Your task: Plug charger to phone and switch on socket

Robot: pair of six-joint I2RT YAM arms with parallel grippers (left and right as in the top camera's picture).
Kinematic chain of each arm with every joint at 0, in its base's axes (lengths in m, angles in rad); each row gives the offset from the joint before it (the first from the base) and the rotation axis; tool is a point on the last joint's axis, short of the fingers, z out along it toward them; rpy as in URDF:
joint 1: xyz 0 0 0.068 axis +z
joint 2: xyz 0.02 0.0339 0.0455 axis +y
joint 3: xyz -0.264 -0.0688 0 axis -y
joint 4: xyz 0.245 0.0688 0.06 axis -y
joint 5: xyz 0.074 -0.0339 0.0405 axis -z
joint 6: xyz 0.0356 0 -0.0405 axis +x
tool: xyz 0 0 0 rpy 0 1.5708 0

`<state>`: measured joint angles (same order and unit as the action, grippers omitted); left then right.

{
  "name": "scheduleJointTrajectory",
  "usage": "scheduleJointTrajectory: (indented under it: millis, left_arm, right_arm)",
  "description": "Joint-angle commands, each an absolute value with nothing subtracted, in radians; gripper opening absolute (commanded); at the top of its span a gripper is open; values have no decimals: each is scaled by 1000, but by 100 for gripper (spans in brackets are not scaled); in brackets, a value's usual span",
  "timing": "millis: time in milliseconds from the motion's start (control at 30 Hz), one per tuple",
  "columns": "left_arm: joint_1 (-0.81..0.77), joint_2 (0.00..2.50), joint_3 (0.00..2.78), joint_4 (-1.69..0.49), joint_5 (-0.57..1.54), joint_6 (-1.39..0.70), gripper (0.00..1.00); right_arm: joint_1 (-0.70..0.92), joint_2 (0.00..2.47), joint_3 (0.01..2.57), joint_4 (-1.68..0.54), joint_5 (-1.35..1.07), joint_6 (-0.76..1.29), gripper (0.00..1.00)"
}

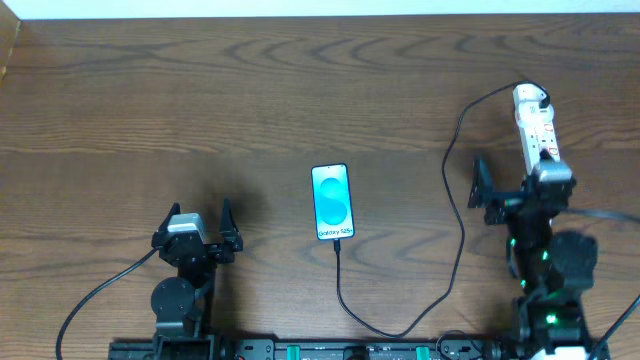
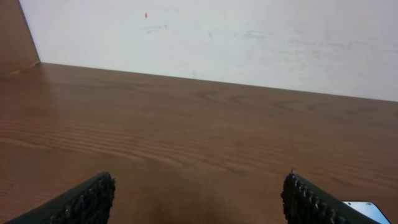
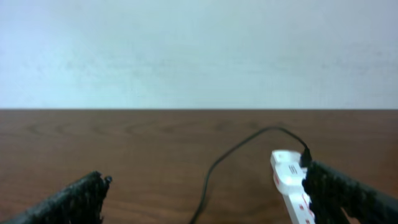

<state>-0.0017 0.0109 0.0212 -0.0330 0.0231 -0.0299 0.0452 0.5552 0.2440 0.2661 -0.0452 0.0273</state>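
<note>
The charger (image 1: 339,272) loops from the phone (image 1: 331,203) round to the socket (image 1: 535,128), seemingly plugged in at both ends.

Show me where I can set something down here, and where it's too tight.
The widest bare patch is the far-left table, bordered by the far edge, the left gripper and the phone. A narrower one lies between the phone and the rising charger. It is crowded around the socket and right gripper, and at the front edge where the charger loops.

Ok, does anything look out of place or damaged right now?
Nothing stands out. The phone lies flat, screen up, and the cable runs in a loose loop from its near edge to the power strip.
</note>
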Motion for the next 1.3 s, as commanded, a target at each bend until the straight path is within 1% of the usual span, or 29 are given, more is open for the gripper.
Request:
scheduleJointTrajectory:
  millis: [0,133,333,600,767,1267]
  left_arm:
    - [2,4,4,-73,-5,-39,86]
    - [2,4,4,-73,-5,-39,86]
    - [2,4,4,-73,-5,-39,86]
    - [2,4,4,-73,-5,-39,86]
    - [2,4,4,-73,-5,-39,86]
    - [2,4,4,-73,-5,-39,86]
  right_arm:
    - [46,484,116,354,-36,41,99]
    - [46,418,3,431,-33,40,99]
    - [46,282,6,298,-28,40,99]
    - [46,11,6,9,3,40,99]
    - [40,5,6,-76,20,38,99]
    - [27,5,6,-75,17,-44,99]
